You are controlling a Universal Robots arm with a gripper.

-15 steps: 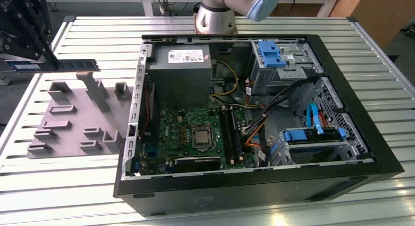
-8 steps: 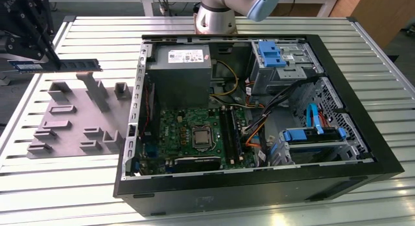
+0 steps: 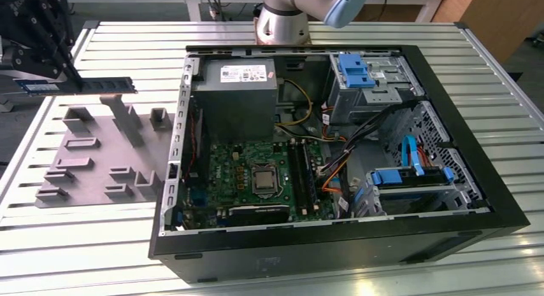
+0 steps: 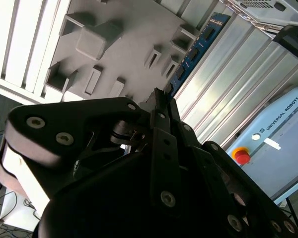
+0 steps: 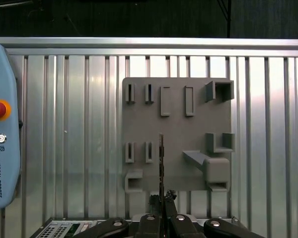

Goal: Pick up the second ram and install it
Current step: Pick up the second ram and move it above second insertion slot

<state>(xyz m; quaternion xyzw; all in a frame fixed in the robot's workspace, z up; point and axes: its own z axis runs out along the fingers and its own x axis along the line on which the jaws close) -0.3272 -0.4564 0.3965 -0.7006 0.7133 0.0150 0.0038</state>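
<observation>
The 2nd ram (image 3: 111, 86), where is it? asks the 1st kid.

Up in the air, says the 2nd kid. The gripper (image 3: 75, 84) has its 2 fingers closed on it, 1 on each flat side, near the middle of the stick. The stick lies level.

What is under it?

The gray tray (image 3: 93, 156) with the little holders. The stick hangs above it and does not touch it. In both wrist views the stick sticks out past the fingers, over the tray.

And the computer?

The open computer box (image 3: 476, 181) sits on the exterior view's right, well apart from the stick. The long black slots (image 3: 302, 172) are inside it, on the green board. The stick is not in a slot yet.

Is the stick heavy?

I think it is very light. It looks stiff and thin, so it will not flop, but it could snap if it gets bent. The sides look bumpy with chips, but it might still slip.

Where is a good place to hold it?

I think right there, on the 2 flat sides near the middle. That way it does not tip, and the bottom edge stays free.
</observation>
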